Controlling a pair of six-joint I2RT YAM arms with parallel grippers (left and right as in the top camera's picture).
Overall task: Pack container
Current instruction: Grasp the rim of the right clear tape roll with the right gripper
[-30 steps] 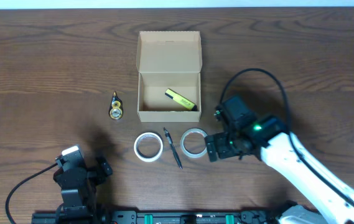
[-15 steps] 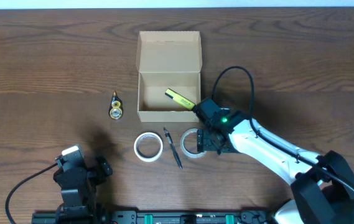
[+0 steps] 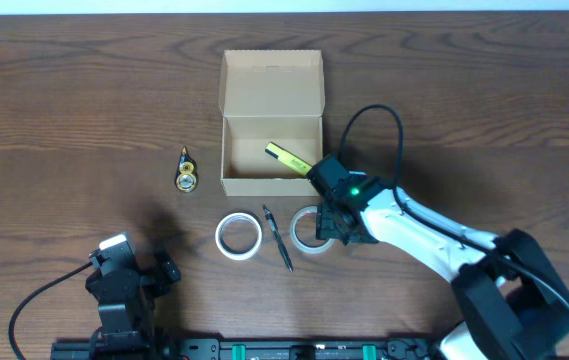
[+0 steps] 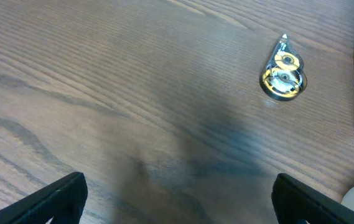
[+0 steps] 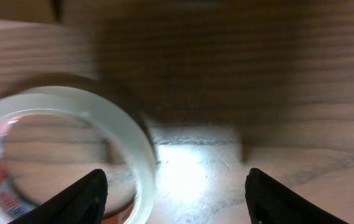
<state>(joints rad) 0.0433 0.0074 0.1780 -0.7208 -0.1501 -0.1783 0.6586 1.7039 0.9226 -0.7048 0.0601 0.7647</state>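
**Tape roll could slip away from the grab**

The container (image 3: 271, 150) sits on the counter (image 3: 64, 100), at the far middle, with its lid open and leaning back. A yellow marker (image 3: 290, 159) lies inside it. Just in front of the container are the clear tape roll (image 3: 307, 229), a pen (image 3: 278, 238) and the other tape roll (image 3: 237, 236).

The right end effector (image 5: 175, 202) is spread wide and low over the clear tape roll's edge, holding nothing. The left end effector (image 4: 177, 205) is wide too and holds nothing, far from the container.

The roll's wall is thin and smooth. If a finger pushes it first, the roll may slide into the pen. A weak pinch could drop it, and a low carry could bump the container's front wall
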